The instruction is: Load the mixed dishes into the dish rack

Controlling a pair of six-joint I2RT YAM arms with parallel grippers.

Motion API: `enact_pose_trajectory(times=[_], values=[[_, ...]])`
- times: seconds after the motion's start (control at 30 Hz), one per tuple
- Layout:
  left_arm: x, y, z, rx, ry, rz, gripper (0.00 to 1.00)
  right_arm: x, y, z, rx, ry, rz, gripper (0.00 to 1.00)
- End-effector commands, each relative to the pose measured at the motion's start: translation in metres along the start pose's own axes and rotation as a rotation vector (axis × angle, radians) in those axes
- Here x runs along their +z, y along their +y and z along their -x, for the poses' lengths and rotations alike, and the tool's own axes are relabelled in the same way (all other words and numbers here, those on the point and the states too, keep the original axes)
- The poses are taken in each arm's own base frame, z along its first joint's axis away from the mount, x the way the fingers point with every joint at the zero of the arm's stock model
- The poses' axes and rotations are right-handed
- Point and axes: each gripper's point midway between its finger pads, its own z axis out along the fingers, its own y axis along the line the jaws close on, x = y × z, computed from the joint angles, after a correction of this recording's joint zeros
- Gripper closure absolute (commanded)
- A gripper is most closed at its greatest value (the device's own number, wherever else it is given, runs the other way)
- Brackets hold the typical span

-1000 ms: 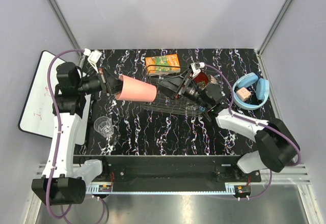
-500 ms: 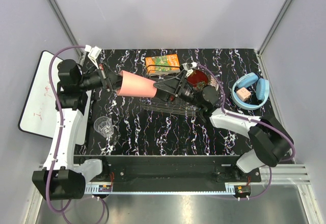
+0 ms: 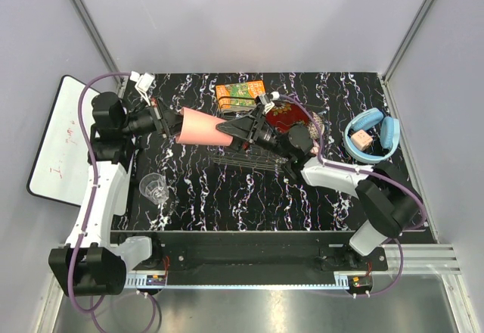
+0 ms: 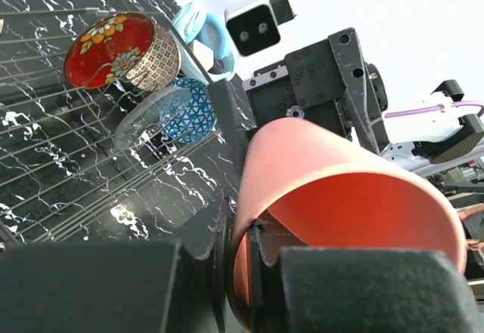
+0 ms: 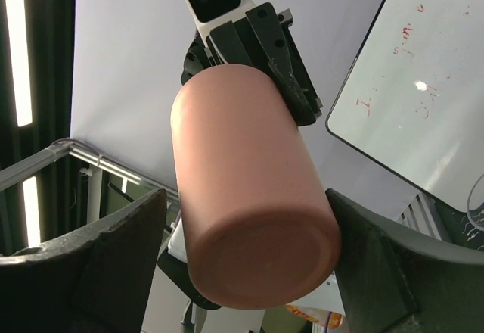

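Cup: the salmon-pink cup (image 3: 203,128) hangs on its side in the air just left of the dish rack (image 3: 243,159), its closed base pointing toward the rack.
Left gripper: the left gripper (image 3: 172,124) is clenched on the cup's rim, one finger inside the mouth and one outside.
Right gripper: the right gripper (image 3: 227,129) is spread wide, straddling the base end without pinching it.
Risk: if the left lets go before the right has closed firmly, the cup drops beside the rack. A grip so near the base could let the smooth wall slip out.
Second risk: the right arm reaches across the rack, so a low swing might knock the red floral bowl (image 4: 113,49) and blue patterned bowl (image 4: 185,110) at its right end.
Surface: a hard, black marbled table (image 3: 227,193), with the clear drinking glass (image 3: 155,188) well left of the rack.
Room: pale walls, a whiteboard (image 3: 57,140) far left of the rack, an orange-green carton (image 3: 240,93) just behind it and blue headphones (image 3: 370,136) to its right.
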Motion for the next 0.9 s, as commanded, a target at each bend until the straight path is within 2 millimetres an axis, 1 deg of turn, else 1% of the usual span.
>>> enact_pose_trajectory(times=[0.0,0.07,0.13,0.17,0.23,0.27,0.3,0.33,0.37,0.4,0.43,0.47,0.5,0.53,0.57,0.6,0.63,0.67,0.7,0.73,0.77,0.8,0.83,0.87], values=[[-0.001,-0.005,-0.001,0.046,-0.017,-0.011,1.0,0.012,0.032,0.003,-0.038,0.0,0.112,0.15],[-0.001,-0.005,-0.003,0.043,-0.016,-0.01,1.0,0.013,0.03,0.004,-0.031,0.002,0.115,0.25],[-0.002,-0.005,-0.004,0.051,-0.017,-0.005,1.0,0.013,0.029,0.003,-0.021,0.004,0.115,0.33],[-0.002,-0.005,-0.003,0.057,-0.018,-0.002,1.0,0.013,0.028,0.003,-0.019,0.004,0.111,0.45],[-0.002,-0.002,-0.005,0.054,-0.011,0.009,0.99,0.012,0.028,0.003,-0.014,0.004,0.104,0.63],[-0.003,-0.003,-0.003,0.062,-0.01,0.017,0.89,0.011,0.027,0.003,-0.017,0.004,0.095,0.77],[-0.004,0.001,-0.001,0.11,-0.005,0.034,0.66,0.009,0.035,0.001,-0.051,0.011,0.1,0.84],[-0.007,-0.003,0.0,0.096,0.015,0.054,0.56,0.009,0.026,0.003,-0.053,0.015,0.042,0.9],[-0.01,-0.003,0.002,0.111,0.019,0.076,0.49,0.008,0.026,0.004,-0.077,0.021,0.01,0.95],[-0.016,0.004,0.007,0.161,0.012,0.112,0.45,0.003,0.017,0.003,-0.137,0.033,-0.089,1.0],[-0.022,-0.002,0.01,0.163,0.016,0.132,0.35,0.0,0.013,0.005,-0.176,0.037,-0.148,1.0],[-0.028,-0.003,0.013,0.19,0.009,0.15,0.31,0.002,0.02,0.01,-0.238,0.035,-0.184,1.0],[-0.037,0.001,0.019,0.241,-0.005,0.184,0.27,-0.011,0.003,0.014,-0.326,0.043,-0.331,1.0],[-0.044,-0.005,0.022,0.254,-0.009,0.208,0.22,-0.014,0.001,0.018,-0.38,0.044,-0.384,1.0],[-0.05,-0.008,0.024,0.275,-0.014,0.229,0.21,-0.011,0.012,0.032,-0.446,0.005,-0.426,1.0],[-0.058,-0.003,0.029,0.327,-0.023,0.274,0.2,-0.028,-0.006,0.033,-0.496,0.043,-0.561,1.0],[-0.064,-0.007,0.029,0.318,-0.021,0.303,0.2,-0.033,-0.012,0.037,-0.522,0.05,-0.623,1.0],[-0.068,-0.006,0.031,0.345,-0.02,0.327,0.19,-0.031,0.0,0.051,-0.604,0.025,-0.656,1.0],[-0.075,-0.001,0.034,0.375,-0.023,0.374,0.19,-0.044,-0.019,0.051,-0.594,0.062,-0.764,1.0],[-0.079,-0.001,0.032,0.366,-0.015,0.393,0.18,-0.038,-0.007,0.06,-0.629,0.052,-0.779,1.0],[-0.083,0.004,0.031,0.378,-0.01,0.418,0.18,-0.042,-0.011,0.069,-0.673,0.051,-0.832,1.0],[-0.086,0.009,0.028,0.365,-0.002,0.438,0.18,-0.053,-0.037,0.068,-0.654,0.106,-0.944,1.0],[-0.088,0.015,0.024,0.356,0.007,0.458,0.18,-0.044,-0.024,0.078,-0.684,0.091,-0.95,1.0],[-0.091,0.025,0.021,0.362,0.022,0.496,0.18,-0.049,-0.031,0.089,-0.728,0.092,-1.017,1.0]])
